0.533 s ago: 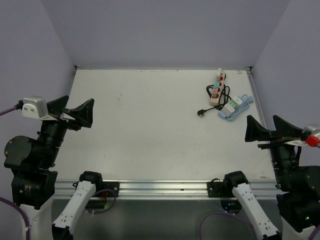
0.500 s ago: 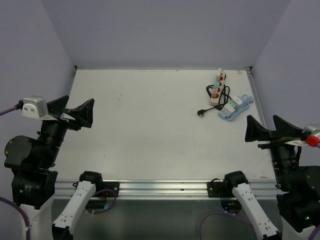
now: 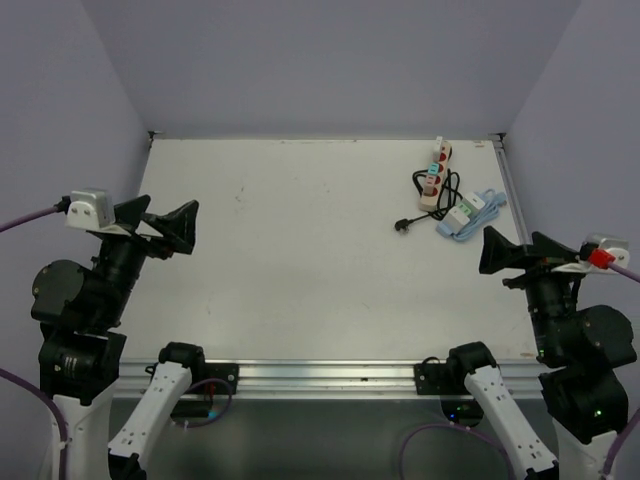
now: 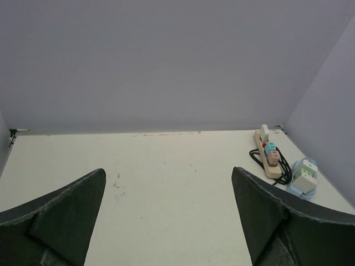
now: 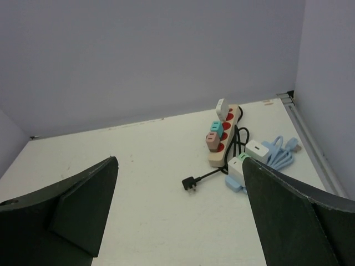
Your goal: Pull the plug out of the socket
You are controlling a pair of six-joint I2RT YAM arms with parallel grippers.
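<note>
A cream power strip (image 3: 435,176) with red sockets lies at the far right of the table. A white plug (image 3: 441,152), a teal plug (image 3: 433,170) and a pink plug (image 3: 431,184) sit in it. It also shows in the left wrist view (image 4: 273,164) and the right wrist view (image 5: 227,132). Its black cord ends in a loose black plug (image 3: 403,226) (image 5: 189,183). My left gripper (image 3: 168,220) (image 4: 167,173) is open and empty at the near left. My right gripper (image 3: 512,252) (image 5: 180,162) is open and empty at the near right, short of the strip.
A light blue strip (image 3: 468,214) with white adapters (image 5: 247,160) and a coiled blue cable lies right of the cream strip. The table's raised right edge (image 3: 510,200) runs beside it. Purple walls enclose the table on three sides.
Both arms have shifted a little inward: the left gripper to the right, the right gripper to the left and slightly farther. Both stay open. The strip and plugs have not moved.
</note>
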